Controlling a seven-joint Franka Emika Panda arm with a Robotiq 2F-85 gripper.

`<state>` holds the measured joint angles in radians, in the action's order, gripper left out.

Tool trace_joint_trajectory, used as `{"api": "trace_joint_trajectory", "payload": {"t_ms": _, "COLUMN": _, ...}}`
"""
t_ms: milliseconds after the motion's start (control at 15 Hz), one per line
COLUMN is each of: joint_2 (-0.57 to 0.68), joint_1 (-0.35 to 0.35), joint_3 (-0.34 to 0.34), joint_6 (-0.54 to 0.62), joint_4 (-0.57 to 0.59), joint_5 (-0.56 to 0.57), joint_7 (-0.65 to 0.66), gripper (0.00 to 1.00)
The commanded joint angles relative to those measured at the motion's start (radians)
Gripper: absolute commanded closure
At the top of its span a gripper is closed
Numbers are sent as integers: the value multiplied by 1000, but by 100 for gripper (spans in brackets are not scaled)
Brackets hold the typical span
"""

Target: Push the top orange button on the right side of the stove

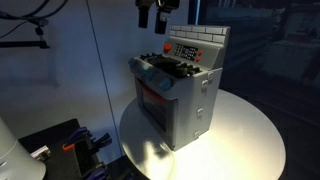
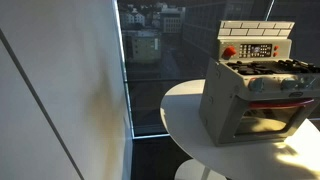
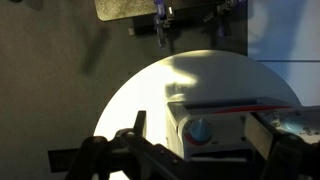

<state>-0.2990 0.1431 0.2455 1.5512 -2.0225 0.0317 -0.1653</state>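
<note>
The grey toy stove (image 1: 180, 95) stands on a round white table (image 1: 250, 135), and both show in both exterior views (image 2: 250, 95). Its white brick-pattern back panel (image 1: 190, 48) carries a dark control strip and a red knob (image 1: 163, 47), also visible in an exterior view (image 2: 228, 52). The small buttons on the panel are too small to tell apart. My gripper (image 1: 155, 12) hangs above the stove's front, apart from it. In the wrist view the gripper (image 3: 205, 150) has its fingers wide apart and empty, with the round knob (image 3: 200, 130) between them below.
Dark equipment with an orange part (image 1: 65, 145) sits low beside the table. A white wall (image 2: 60, 90) and a window (image 2: 150, 60) stand beside the table (image 2: 185, 115). The table edge (image 3: 115, 110) drops off to dark floor.
</note>
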Motion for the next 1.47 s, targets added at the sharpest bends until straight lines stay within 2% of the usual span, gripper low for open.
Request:
{"api": "trace_joint_trajectory", "payload": {"t_ms": 0, "joint_2": 2, "joint_1": 11, "joint_3": -9, "joint_6": -2, "joint_4": 3, "joint_5": -3, "joint_7": -3, "gripper": 0}}
{"api": "trace_joint_trajectory", "payload": {"t_ms": 267, "joint_2": 1, "joint_1": 11, "joint_3": -9, "joint_6": -2, "joint_4": 4, "joint_5": -3, "joint_7": -3, "gripper": 0}}
{"api": "trace_joint_trajectory", "payload": {"t_ms": 533, "joint_2": 26, "joint_1": 2, "joint_3": -27, "joint_6": 47, "joint_4": -1, "joint_5": 0, "joint_7": 16, "gripper": 0}}
{"api": "trace_joint_trajectory", "payload": {"t_ms": 1067, "joint_2": 138, "joint_1": -4, "joint_3": -86, "joint_6": 277, "joint_4": 14, "joint_5": 1, "joint_7": 139, "gripper": 0}}
{"api": "trace_joint_trajectory", "payload": {"t_ms": 1400, "joint_2": 193, "joint_1": -3, "joint_3": -99, "joint_6": 422, "joint_4": 16, "joint_5": -3, "joint_7": 217, "gripper": 0}}
